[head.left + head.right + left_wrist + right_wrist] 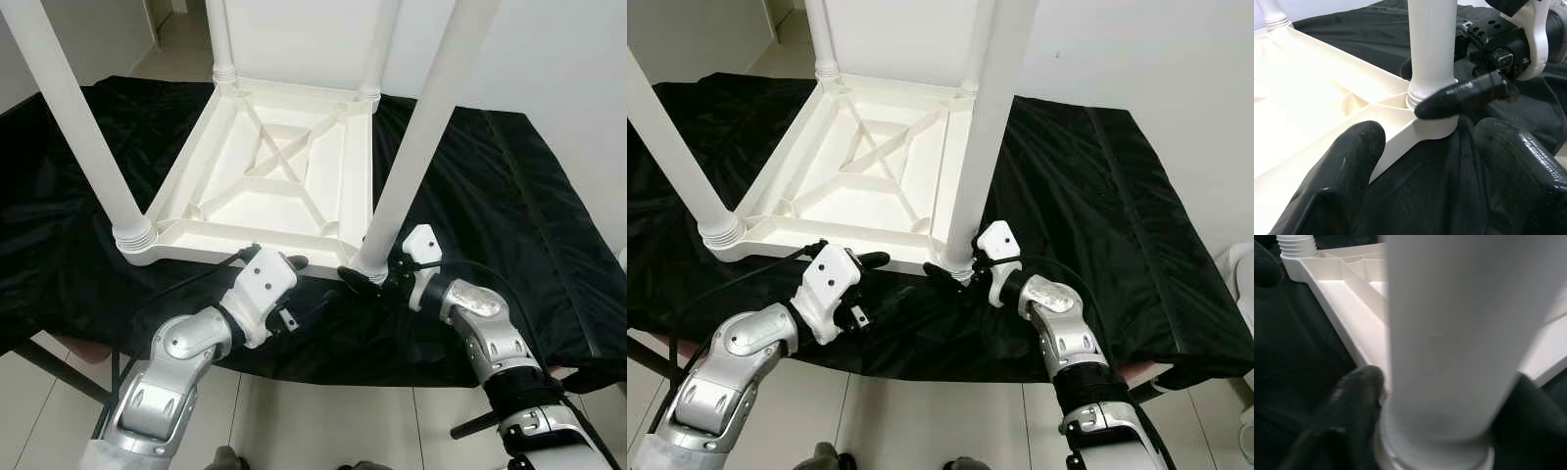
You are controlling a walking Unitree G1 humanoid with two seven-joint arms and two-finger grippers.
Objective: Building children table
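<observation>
Left eye view, floor: pale tiles (323, 421) show nearest, below the table edge
Table: a black cloth (509, 215) covers the table, creased, hanging over the near edge
Left pincer: the left pincer (286, 264) lies at the near rim of the child's table, fingers apart; in the left wrist view one finger (1347, 166) rests against the rim and the other (1523, 166) is in the air above the cloth, with nothing held between them
Right pincer: the right pincer (370, 279) sits at the foot of the near right leg, closed around it; in the right wrist view a finger (1352, 401) presses the base of the leg on each side
Child's table: a white plastic child's table (274, 171) lies upside down on the cloth, its ribbed underside facing up with a cross brace in the middle
Legs, count: four white round legs stand upright from the corners: near left leg (78, 127), near right leg (421, 147), and two at the far corners, one far leg (220, 39) with a threaded collar at its base
Room: white wall (549, 49) behind the table
</observation>
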